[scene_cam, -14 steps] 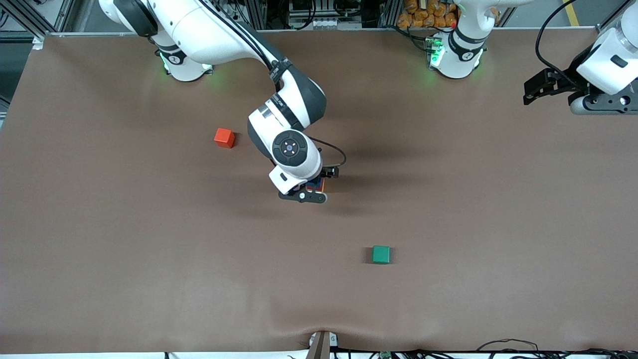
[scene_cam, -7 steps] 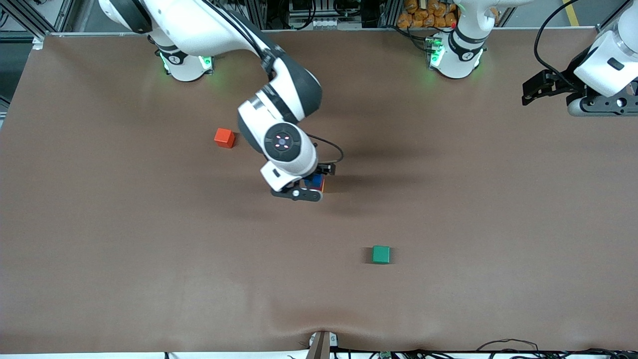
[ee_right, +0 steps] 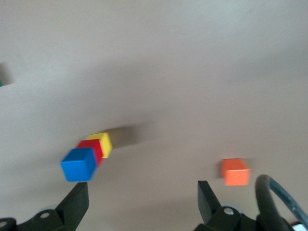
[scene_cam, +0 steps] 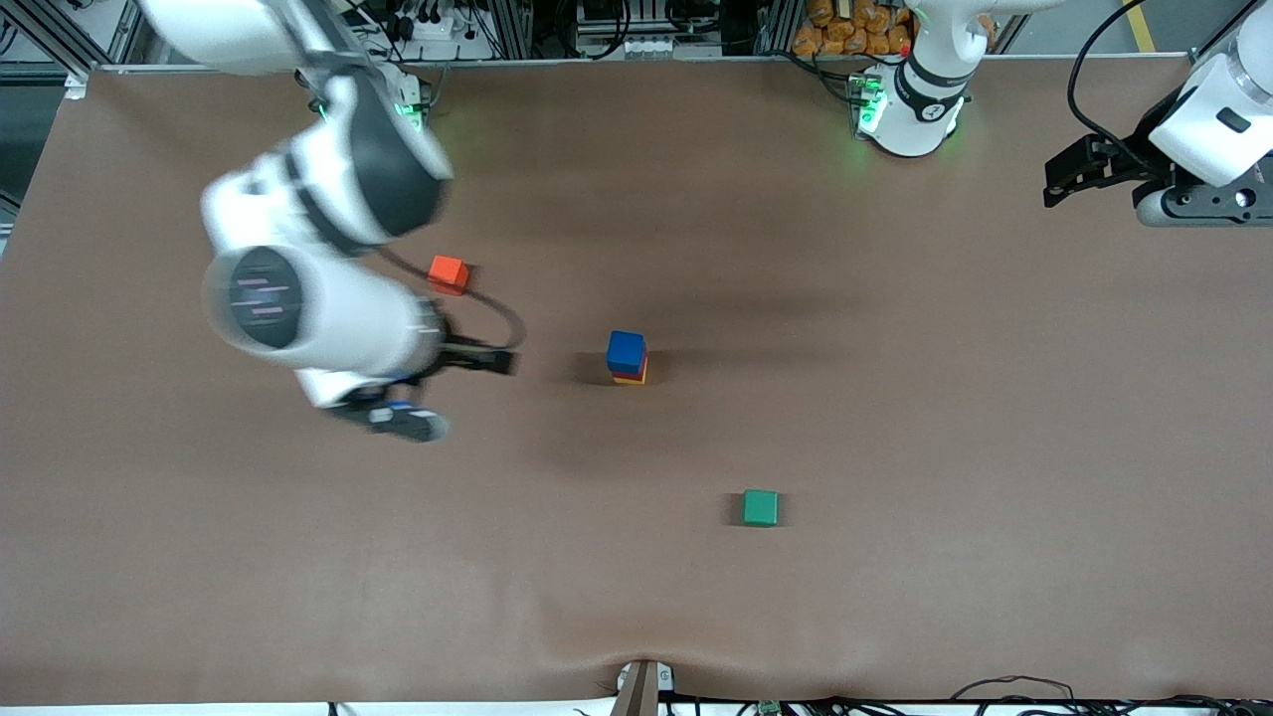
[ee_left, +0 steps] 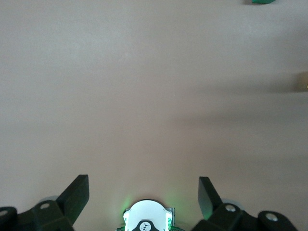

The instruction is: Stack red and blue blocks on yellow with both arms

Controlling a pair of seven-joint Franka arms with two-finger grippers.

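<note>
Mostly hidden under blue [scene_cam: 626,351], red [scene_cam: 627,375] and yellow [scene_cam: 632,379] barely show; right gripper [ee_right: 142,202] and left gripper [ee_left: 143,195] hang spread, empty, over bare surface [scene_cam: 895,398].

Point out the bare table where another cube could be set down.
Bare table lies between the green cube and the left arm's end, and from that cube toward the front camera. It is crowded at the stack's blue block and near the orange cube under the right hand.

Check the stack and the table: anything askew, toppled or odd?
Nothing stands out. The blue block sits on the red block, which sits on the yellow cube, all squarely aligned. The orange cube and green cube lie apart, flat. The right gripper and left gripper are open, empty.
</note>
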